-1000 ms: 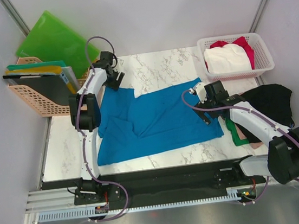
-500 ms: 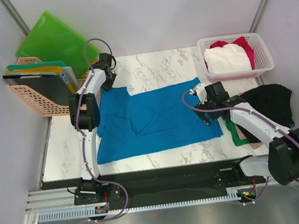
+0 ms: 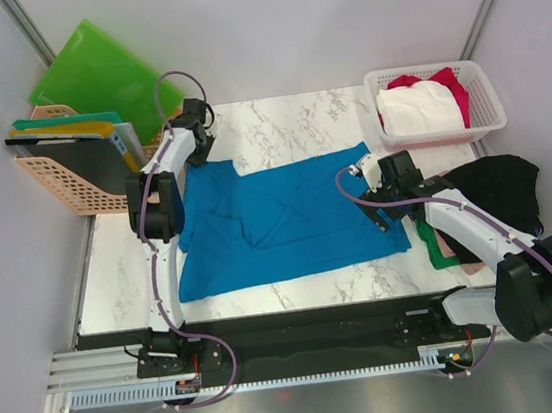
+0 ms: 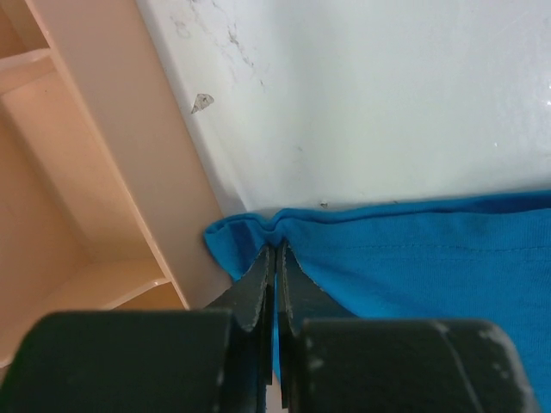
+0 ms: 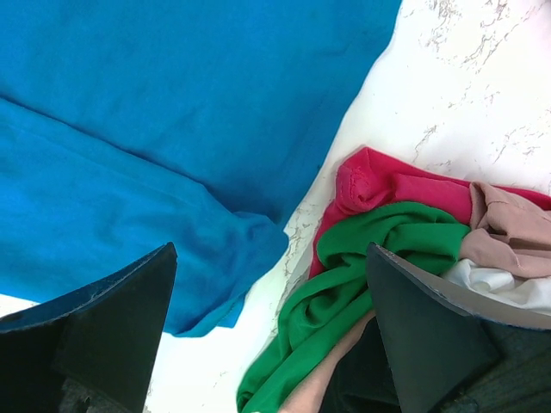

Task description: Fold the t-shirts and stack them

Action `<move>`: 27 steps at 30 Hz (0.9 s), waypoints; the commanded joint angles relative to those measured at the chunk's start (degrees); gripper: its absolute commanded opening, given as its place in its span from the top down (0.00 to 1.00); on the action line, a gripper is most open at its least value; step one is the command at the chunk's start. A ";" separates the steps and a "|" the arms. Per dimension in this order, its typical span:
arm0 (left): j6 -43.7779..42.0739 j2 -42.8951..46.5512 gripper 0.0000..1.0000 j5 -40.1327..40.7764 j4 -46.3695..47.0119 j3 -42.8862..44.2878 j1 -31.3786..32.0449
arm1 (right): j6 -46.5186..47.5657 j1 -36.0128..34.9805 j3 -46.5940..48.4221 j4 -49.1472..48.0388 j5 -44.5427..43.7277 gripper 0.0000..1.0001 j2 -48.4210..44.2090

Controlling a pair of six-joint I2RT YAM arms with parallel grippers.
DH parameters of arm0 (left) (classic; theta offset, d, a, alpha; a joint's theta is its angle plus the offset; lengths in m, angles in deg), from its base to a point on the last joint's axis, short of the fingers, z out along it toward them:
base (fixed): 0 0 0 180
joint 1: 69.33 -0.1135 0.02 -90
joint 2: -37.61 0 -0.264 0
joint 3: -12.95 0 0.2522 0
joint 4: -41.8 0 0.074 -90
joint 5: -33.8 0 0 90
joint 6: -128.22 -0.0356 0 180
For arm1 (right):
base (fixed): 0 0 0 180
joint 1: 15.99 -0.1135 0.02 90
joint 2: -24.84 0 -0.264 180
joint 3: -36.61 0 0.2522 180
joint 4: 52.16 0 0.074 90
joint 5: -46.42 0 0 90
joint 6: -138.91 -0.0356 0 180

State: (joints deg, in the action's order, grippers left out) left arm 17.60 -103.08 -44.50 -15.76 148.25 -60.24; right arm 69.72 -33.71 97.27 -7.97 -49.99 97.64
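A bright blue t-shirt (image 3: 287, 215) lies spread across the marble table. My left gripper (image 3: 196, 162) is at the shirt's far left corner. In the left wrist view it (image 4: 275, 249) is shut on the bunched blue hem (image 4: 413, 258). My right gripper (image 3: 377, 209) hovers open over the shirt's right edge. In the right wrist view it (image 5: 269, 249) holds nothing, with blue cloth (image 5: 129, 129) on one side and a pile of red (image 5: 387, 185), green (image 5: 379, 241) and pale pink (image 5: 508, 232) t-shirts on the other. A black t-shirt (image 3: 500, 184) lies at the right.
A white lattice basket (image 3: 478, 126) at the back right holds white (image 3: 417, 109) and red (image 3: 447, 80) cloth. A peach rack (image 3: 62, 182) with folders stands at the back left, close to my left gripper, and a green folder (image 3: 104, 76) leans behind it.
My left gripper has come down at the blue shirt's far left corner and shut on the hem. The right arm has not moved.
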 commanded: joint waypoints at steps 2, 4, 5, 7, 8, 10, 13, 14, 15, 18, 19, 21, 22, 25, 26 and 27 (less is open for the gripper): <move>0.05 4.08 0.98 -5.89 1.24 -6.39 -0.47 | 0.19 0.05 -0.22 -1.52 0.61 0.02 -0.29; 0.14 8.29 0.98 -7.39 3.61 -10.17 -0.12 | 0.19 0.05 -0.31 -1.87 0.53 0.02 0.07; 0.06 9.54 0.98 -7.83 4.23 -11.14 0.06 | 0.10 0.05 -0.23 -1.87 0.61 0.02 0.41; 0.14 12.00 0.98 -8.62 4.94 -13.95 0.32 | 0.10 0.05 -0.05 -1.96 0.61 0.02 0.51; 0.06 14.01 0.98 -9.24 5.03 -14.83 0.50 | 0.01 0.05 0.04 -2.13 0.79 0.02 0.94; -0.03 16.31 0.98 -9.77 5.29 -17.64 0.85 | 0.01 0.05 0.30 -2.22 0.88 0.02 1.21; -0.21 21.14 0.98 -10.39 6.26 -22.65 1.46 | 0.01 0.05 0.83 -2.22 1.32 0.02 1.82; -0.30 23.59 0.98 -10.39 6.96 -25.01 1.81 | -0.08 0.05 1.09 -2.22 1.75 0.02 2.26; -0.38 24.66 0.98 -10.39 7.40 -26.16 1.90 | -0.08 0.05 1.27 -2.22 1.76 0.02 2.35; -0.30 28.86 0.98 -10.47 7.75 -30.11 2.25 | -0.25 0.05 1.62 -2.22 2.02 0.02 3.23; -0.30 29.84 0.98 -10.47 7.93 -31.26 2.43 | -0.25 -0.04 1.71 -2.22 2.11 0.02 3.23; -0.56 32.73 0.98 -10.56 8.45 -34.85 2.69 | -0.25 0.05 1.71 -2.31 2.20 0.02 3.49; -0.65 33.71 0.98 -10.65 8.63 -36.09 2.78 | -0.17 0.05 1.71 -2.31 2.20 0.02 3.67; -0.91 37.14 0.98 -10.56 8.63 -40.14 3.13 | -0.08 0.14 1.89 -2.40 1.93 0.02 3.76; -1.17 37.93 0.98 -10.47 8.63 -42.06 3.40 | -0.08 0.05 2.06 -2.49 1.85 0.02 3.85; -1.17 38.72 0.98 -10.47 8.55 -43.04 3.57 | 0.10 0.05 2.24 -2.40 1.67 0.02 3.93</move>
State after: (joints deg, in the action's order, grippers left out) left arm 17.58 -67.91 -53.85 -8.39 108.20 -57.16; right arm 69.70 -33.71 97.31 -8.86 -48.53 101.20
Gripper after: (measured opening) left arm 0.029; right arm 0.982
